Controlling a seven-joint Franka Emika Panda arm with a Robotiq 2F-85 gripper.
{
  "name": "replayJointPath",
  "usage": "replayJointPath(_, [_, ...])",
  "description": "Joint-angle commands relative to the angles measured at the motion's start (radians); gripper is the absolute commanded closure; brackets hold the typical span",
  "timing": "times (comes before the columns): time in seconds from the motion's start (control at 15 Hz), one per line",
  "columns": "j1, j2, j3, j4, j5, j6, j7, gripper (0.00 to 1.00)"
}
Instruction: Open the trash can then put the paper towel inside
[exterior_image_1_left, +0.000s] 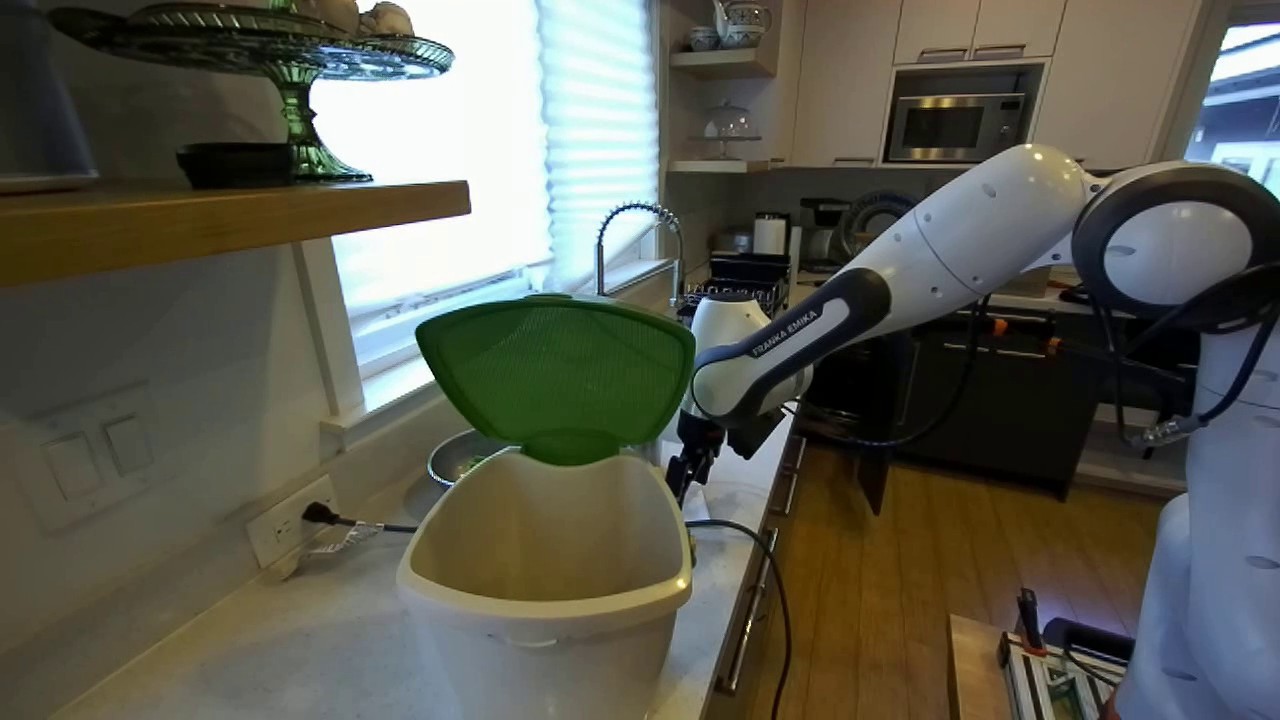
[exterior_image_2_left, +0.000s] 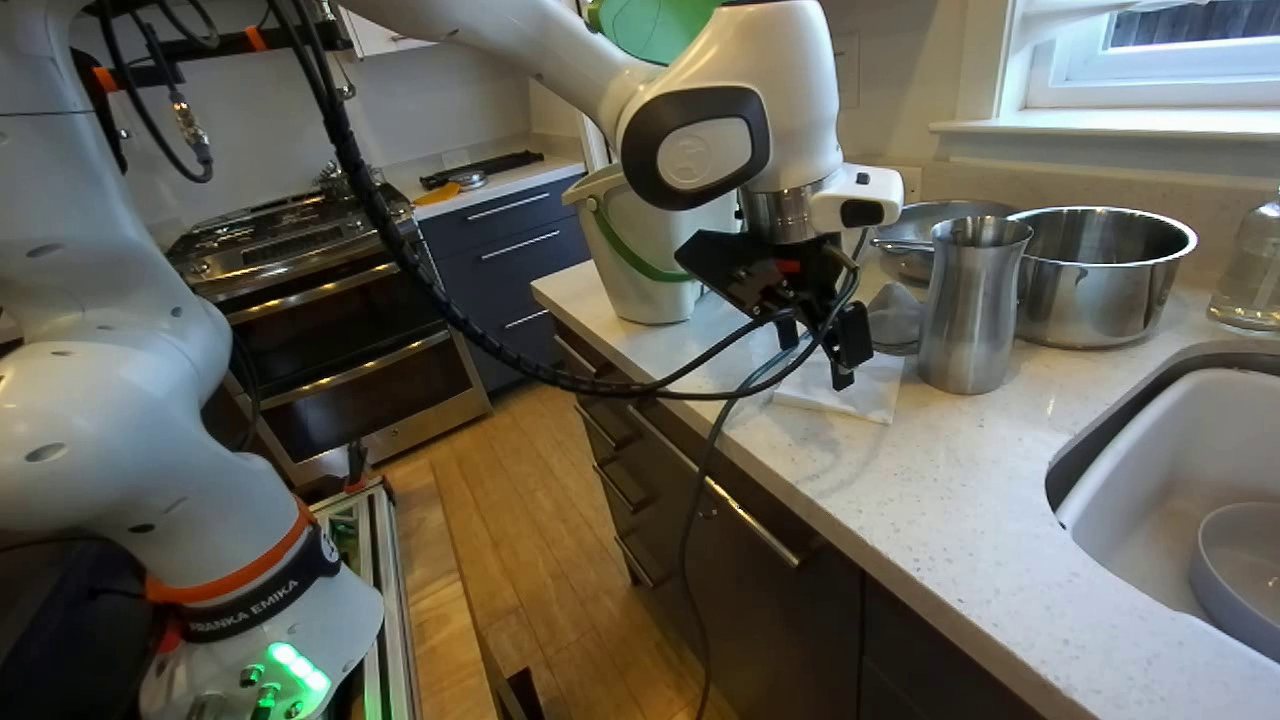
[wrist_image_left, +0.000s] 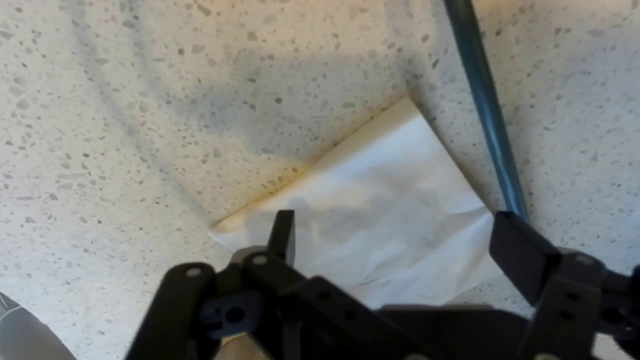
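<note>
The gripper (wrist_image_left: 394, 225) is spread wide above the towel (wrist_image_left: 375, 210), holding nothing, one jaw over the towel's left part, the other by its right edge. The towel lies nearly flat on the counter (wrist_image_left: 100, 225); in the wrist view one corner points to the far side and a straight edge slants from near left to far right. The gripper covers part of it, so its long axis cannot be told. A cup (exterior_image_2_left: 965, 320) stands just right of it in an exterior view. In an exterior view the can (exterior_image_1_left: 540, 660) stands upright, near, mouth up, its lid (exterior_image_1_left: 560, 370) raised at the far side.
</note>
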Motion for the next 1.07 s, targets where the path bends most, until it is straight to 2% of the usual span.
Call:
replayJointPath(0.0, [-0.011, -0.001, 0.012, 0.001, -0.004, -0.002, 0.004, 0.00])
replayJointPath(0.87, [-0.011, -0.001, 0.012, 0.001, -0.004, -0.002, 0.004, 0.00])
replayJointPath(1.0, [-0.007, 0.019, 0.004, 0.003, -0.028, 0.057, 0.031, 0.00])
